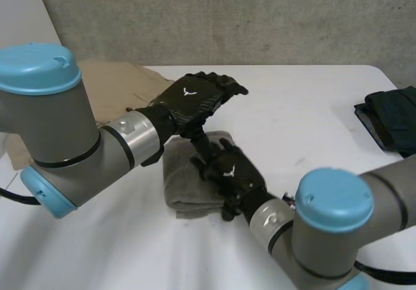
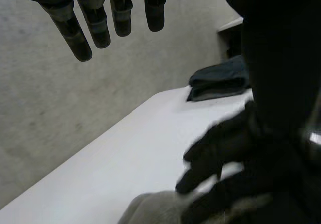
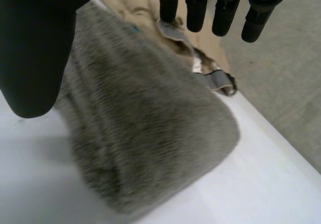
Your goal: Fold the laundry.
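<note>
The grey towel (image 1: 183,183) lies folded into a thick bundle at the lower centre of the head view, on the white surface (image 1: 312,108). Expect it to be light, soft and limp, with a ribbed pile that resists slipping. It will probably sag unless pinched through all layers at a folded edge or corner. The right hand (image 1: 231,173) sits over the bundle's right part, fingers straight, thumb apart, clamping nothing. The left hand (image 1: 192,98) hovers above it, fingers straight and spread. Count: one grey towel, one tan garment (image 1: 114,85) at upper left, one dark folded garment (image 1: 390,118) at the right edge.
</note>
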